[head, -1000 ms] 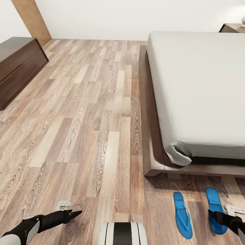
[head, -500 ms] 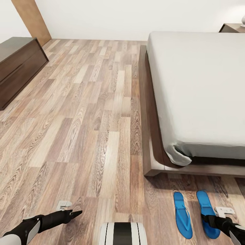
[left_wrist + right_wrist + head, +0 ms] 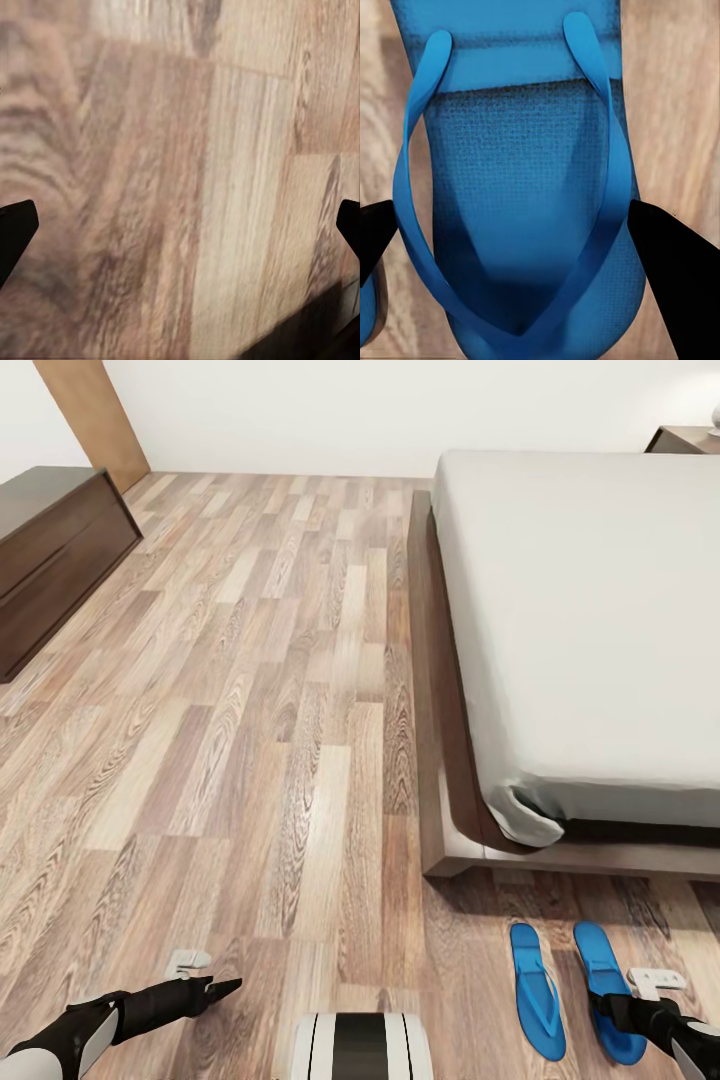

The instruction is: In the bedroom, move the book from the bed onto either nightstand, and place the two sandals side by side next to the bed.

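Right pincer (image 3: 514, 232) straddles flat blue textured sandal (image 3: 521, 202)

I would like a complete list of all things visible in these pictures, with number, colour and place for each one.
sandals: 2, bright blue, on the floor at the foot of the bed, side by side; left one, right one under the right gripper
bed: 1, dark brown frame with off-white mattress, right half of the head view
nightstand: 1, dark brown, far right corner beside the bed
dresser: 1, dark brown, against the left wall
door: 1, light brown wood, far left
floor: brown wood planks
left gripper: 1, black, low over bare floor, open
right gripper: 1, black, fingers either side of the right sandal
robot base: white and black, bottom centre
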Available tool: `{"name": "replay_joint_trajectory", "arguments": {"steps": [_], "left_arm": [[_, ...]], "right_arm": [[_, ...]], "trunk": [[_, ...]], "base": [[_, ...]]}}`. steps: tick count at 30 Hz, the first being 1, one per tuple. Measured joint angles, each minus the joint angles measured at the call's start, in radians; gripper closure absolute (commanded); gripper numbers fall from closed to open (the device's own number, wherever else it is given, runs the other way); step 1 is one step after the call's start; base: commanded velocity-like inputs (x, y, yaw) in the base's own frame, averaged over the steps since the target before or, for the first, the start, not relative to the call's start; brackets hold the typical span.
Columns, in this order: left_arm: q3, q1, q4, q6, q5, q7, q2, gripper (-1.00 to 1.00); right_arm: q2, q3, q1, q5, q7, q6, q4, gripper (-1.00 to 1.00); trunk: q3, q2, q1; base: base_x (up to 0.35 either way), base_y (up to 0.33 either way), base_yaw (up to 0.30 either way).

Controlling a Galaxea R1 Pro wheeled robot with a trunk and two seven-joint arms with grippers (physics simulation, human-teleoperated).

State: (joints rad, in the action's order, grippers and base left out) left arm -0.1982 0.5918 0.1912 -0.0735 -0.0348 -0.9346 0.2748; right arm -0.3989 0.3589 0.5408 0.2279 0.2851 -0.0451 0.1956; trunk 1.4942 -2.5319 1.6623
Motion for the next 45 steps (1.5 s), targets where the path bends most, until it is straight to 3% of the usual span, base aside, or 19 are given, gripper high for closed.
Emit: {"name": "replay_joint_trajectory", "arguments": {"steps": [26,45], "left_arm": [[0.0,0.0,0.0,0.0,0.0,0.013,-0.006,-1.0],[0.0,0.0,0.0,0.0,0.0,0.013,-0.006,-1.0]], "right_arm": [[0.0,0.0,0.0,0.0,0.0,0.0,0.0,1.0],[0.0,0.001,0.0,0.0,0.0,0.0,0.0,1.0]], "trunk": [[0.101,-0.006,0.012],[0.101,-0.006,0.012]], "base": [[0.0,0.0,0.0],[0.039,0.021,0.0]]}}
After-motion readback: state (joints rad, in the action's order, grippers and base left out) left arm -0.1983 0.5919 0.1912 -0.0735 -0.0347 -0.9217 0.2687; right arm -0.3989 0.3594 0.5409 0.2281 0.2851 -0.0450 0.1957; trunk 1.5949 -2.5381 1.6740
